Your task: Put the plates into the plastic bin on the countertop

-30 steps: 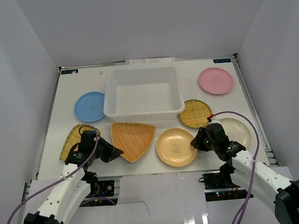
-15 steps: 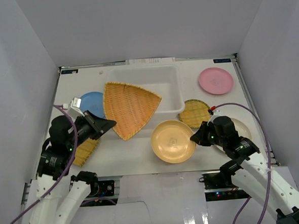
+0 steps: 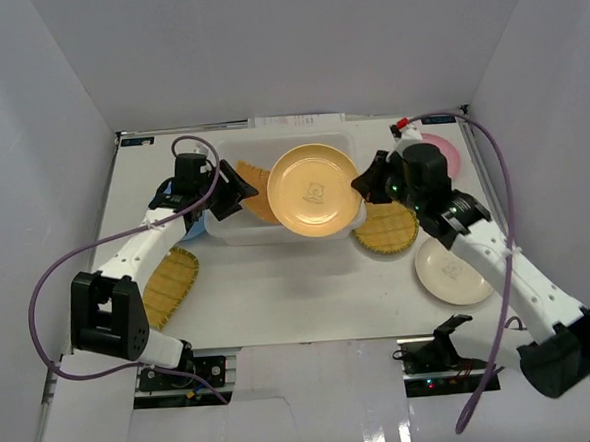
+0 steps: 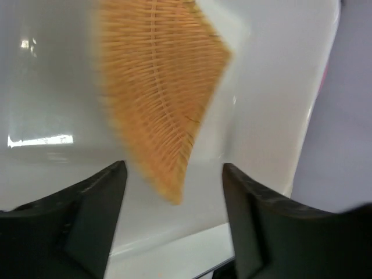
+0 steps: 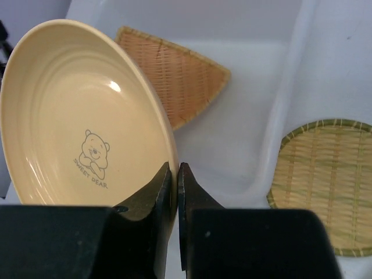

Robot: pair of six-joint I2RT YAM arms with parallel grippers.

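The plastic bin [image 3: 270, 142] stands at the back middle of the countertop [image 3: 299, 281]. My left gripper [image 3: 241, 189] [image 4: 174, 174] is open over the bin's left part, nothing between its fingers. Just beyond them, inside the bin [image 4: 267, 87], is the triangular woven tray [image 4: 157, 104] [image 3: 258, 183], blurred. My right gripper [image 3: 365, 185] [image 5: 176, 174] is shut on the rim of the yellow-orange plate [image 3: 313, 190] [image 5: 87, 116], held tilted over the bin [image 5: 250, 116]; the triangular tray [image 5: 174, 81] lies behind it.
On the countertop are an oblong woven tray [image 3: 169, 286] front left, a round woven tray [image 3: 388, 227] [image 5: 325, 180] beside the bin's right corner, and a cream plate [image 3: 453, 269] front right. The arms partly hide a blue plate [image 3: 164, 201] and a pink plate [image 3: 451, 153].
My left gripper carried the triangular tray from the table to the bin and opened, letting it go. My right gripper shut on the yellow-orange plate and lifted it over the bin.
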